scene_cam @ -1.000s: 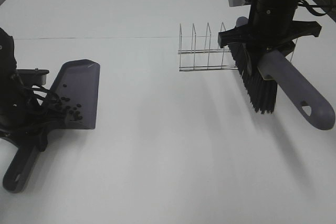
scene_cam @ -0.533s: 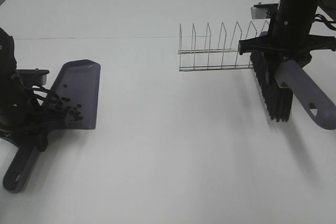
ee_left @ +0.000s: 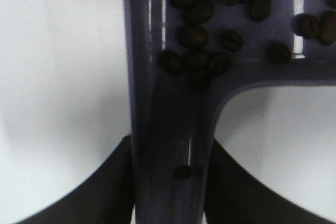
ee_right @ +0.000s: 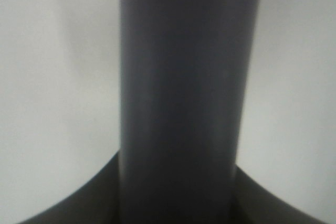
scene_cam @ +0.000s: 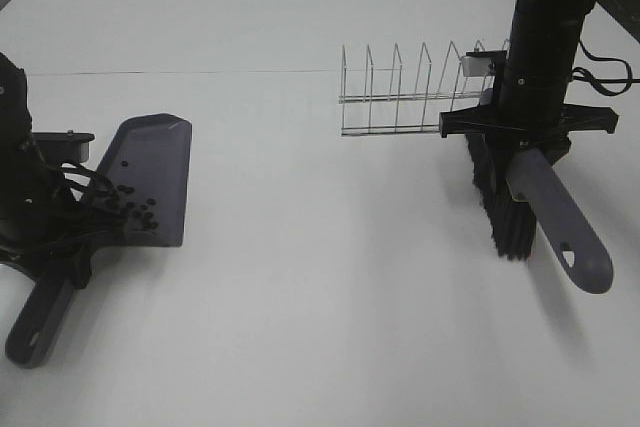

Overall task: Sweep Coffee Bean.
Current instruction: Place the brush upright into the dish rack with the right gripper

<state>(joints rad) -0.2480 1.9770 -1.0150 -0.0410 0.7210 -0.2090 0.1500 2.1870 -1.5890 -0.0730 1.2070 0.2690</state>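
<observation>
A grey dustpan (scene_cam: 152,179) lies on the white table at the left, and my left gripper (scene_cam: 62,237) is shut on its handle (ee_left: 168,145). The coffee bean pile (scene_cam: 135,210) sits inside the pan near the handle, seen close up as dark oval beans (ee_left: 202,40). At the right, my right gripper (scene_cam: 525,132) is shut on the grey handle (ee_right: 181,103) of a brush (scene_cam: 560,232). Its black bristles (scene_cam: 502,209) point down towards the table, just in front of the rack's right end. I see no beans on the table itself.
A thin wire rack (scene_cam: 400,99) stands at the back, centre right, partly behind the right arm. The dustpan handle's end (scene_cam: 35,327) reaches towards the front left edge. A cable (scene_cam: 605,82) hangs off the right arm.
The right arm swung the brush out to the right, then back a little left and lower; its handle now points more to the front. The left arm and dustpan stayed still.
</observation>
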